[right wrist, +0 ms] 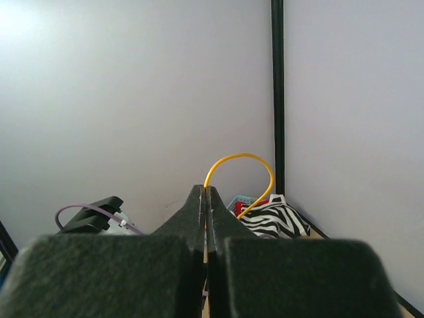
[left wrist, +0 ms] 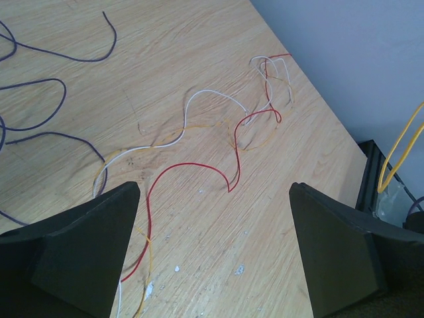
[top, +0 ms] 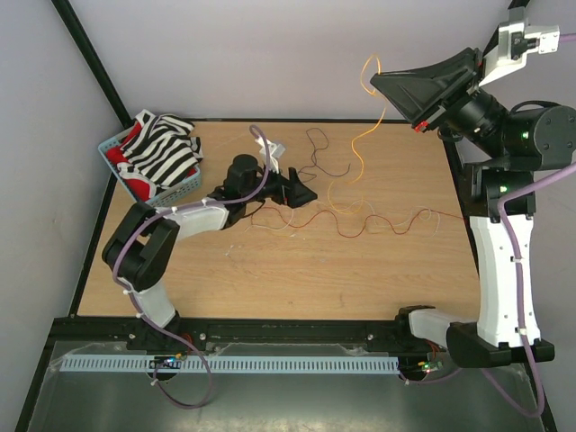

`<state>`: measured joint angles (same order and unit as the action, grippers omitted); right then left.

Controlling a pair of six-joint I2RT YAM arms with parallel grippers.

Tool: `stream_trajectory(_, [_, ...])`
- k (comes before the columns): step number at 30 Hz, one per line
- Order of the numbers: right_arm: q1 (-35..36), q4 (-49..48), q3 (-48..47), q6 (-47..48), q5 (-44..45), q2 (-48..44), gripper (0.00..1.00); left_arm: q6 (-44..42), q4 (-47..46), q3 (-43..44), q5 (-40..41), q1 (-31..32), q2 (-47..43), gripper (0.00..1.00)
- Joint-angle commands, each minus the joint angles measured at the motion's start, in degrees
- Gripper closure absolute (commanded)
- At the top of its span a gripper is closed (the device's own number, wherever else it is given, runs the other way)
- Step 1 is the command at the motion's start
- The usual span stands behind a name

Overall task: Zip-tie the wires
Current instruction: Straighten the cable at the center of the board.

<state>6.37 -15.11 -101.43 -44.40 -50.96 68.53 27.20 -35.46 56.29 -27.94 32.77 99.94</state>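
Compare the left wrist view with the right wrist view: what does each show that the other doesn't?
Left wrist only: the open left gripper over the table, with a red wire, a white wire and dark wires lying loose on the wood. Right wrist only: the right gripper shut on a yellow wire that loops above its tips, plus the basket with striped cloth behind. Both: that yellow wire, hanging at the left wrist view's right edge.
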Motion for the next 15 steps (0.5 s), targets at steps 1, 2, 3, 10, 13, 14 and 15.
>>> stream_trajectory(1, [0.1,-2.5,0.7,-0.4,0.6,-1.1,0.98,2.0,-4.9,2.0,-2.5,-0.1,1.0,0.03])
stream_trajectory(2, [0.1,-2.6,1.0,-0.5,0.7,-1.1,0.98,2.3,-5.3,2.0,-2.6,-0.1,1.3,0.04])
stream_trajectory(3, [0.2,-2.8,1.3,-0.6,0.8,-1.3,0.97,2.6,-5.9,2.0,-2.8,0.0,1.7,0.04])
stream_trajectory(10, [0.2,-5.3,2.9,-2.5,0.8,-2.2,0.98,6.1,-10.1,5.9,-6.8,1.4,6.9,0.06])
stream_trajectory(13, [0.2,-5.4,3.2,-2.5,0.9,-2.6,0.98,7.3,-10.5,8.1,-7.9,2.1,9.1,0.06])
stream_trajectory(14, [0.1,-5.4,3.3,-2.6,0.9,-2.8,0.98,7.7,-10.9,8.9,-8.3,2.3,9.9,0.06])
stream_trajectory(15, [0.2,-5.5,3.4,-2.6,0.9,-2.9,0.98,8.1,-11.3,9.4,-8.6,2.5,10.5,0.06])
